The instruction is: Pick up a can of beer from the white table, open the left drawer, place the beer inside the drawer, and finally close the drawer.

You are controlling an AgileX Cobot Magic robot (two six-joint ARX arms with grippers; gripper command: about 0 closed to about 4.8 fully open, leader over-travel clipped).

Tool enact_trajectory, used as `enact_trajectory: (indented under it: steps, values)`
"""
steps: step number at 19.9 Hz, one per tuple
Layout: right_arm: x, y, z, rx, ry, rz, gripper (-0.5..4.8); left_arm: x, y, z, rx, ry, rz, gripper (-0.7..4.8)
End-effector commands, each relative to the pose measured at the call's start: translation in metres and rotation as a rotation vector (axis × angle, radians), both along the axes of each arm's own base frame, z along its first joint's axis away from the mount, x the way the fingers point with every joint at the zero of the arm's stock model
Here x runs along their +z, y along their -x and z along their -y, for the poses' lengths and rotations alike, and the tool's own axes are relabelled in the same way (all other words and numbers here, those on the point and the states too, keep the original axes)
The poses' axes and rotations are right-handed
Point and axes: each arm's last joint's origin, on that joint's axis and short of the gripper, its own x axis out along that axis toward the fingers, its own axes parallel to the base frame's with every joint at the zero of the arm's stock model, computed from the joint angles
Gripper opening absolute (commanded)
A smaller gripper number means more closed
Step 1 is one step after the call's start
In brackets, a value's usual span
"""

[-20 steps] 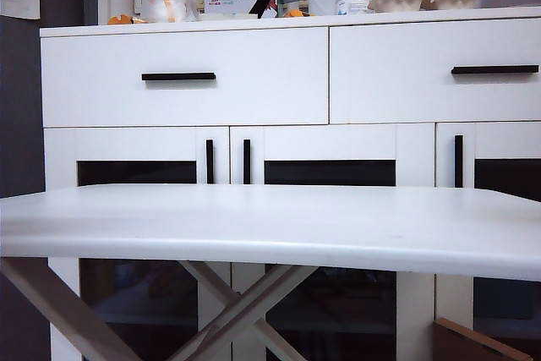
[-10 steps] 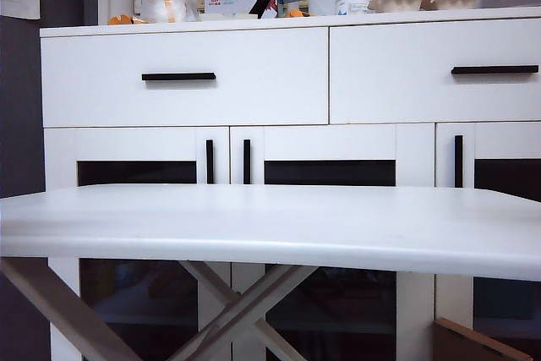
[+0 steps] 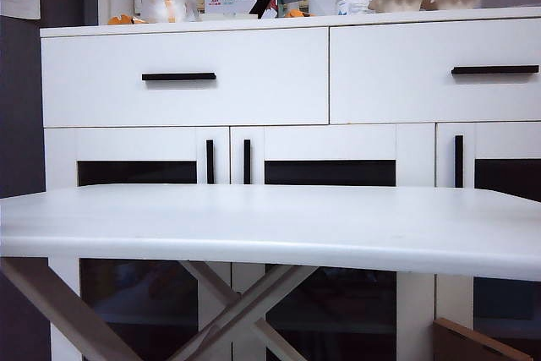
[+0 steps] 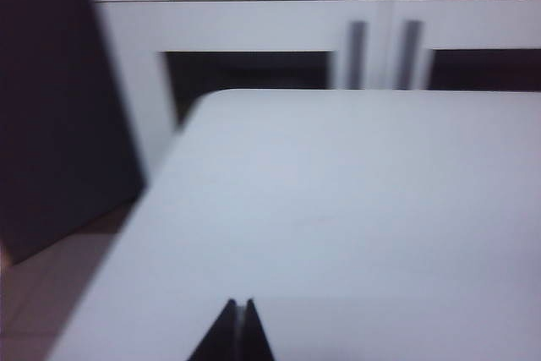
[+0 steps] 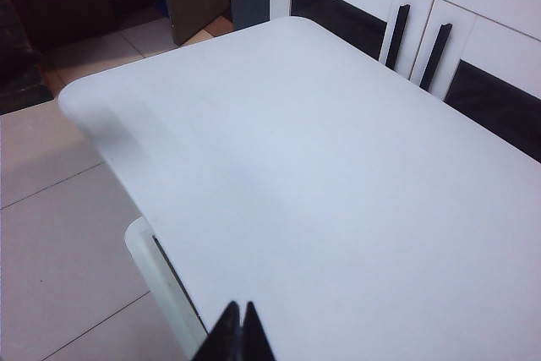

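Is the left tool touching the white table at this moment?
No. The left wrist view shows the shut left tool well above the white table; the exterior view shows no tool.

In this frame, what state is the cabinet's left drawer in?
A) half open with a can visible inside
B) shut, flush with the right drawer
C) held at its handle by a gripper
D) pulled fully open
B: the left drawer sits flush beside the right drawer, no gripper near its handle, and no can in sight.
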Motion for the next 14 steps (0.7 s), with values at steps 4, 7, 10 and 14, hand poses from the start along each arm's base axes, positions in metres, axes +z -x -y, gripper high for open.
enact_trajectory:
  steps: [4,7,10,14]
  values:
    - [0.003,0.0,0.0,0.003,-0.016,0.016,-0.04,-0.015,-0.004,-0.007,0.053,0.005,0.004,-0.05]
    - [0.003,0.0,0.0,0.003,-0.016,0.016,-0.05,-0.015,-0.004,-0.007,0.054,0.004,0.006,-0.05]
    - [0.003,0.0,0.0,0.003,-0.016,0.016,-0.05,-0.015,-0.004,-0.001,0.007,0.003,0.006,-0.05]
    - [0.003,0.0,0.0,0.003,-0.016,0.016,-0.05,-0.015,-0.004,0.004,-0.027,0.002,0.001,-0.05]
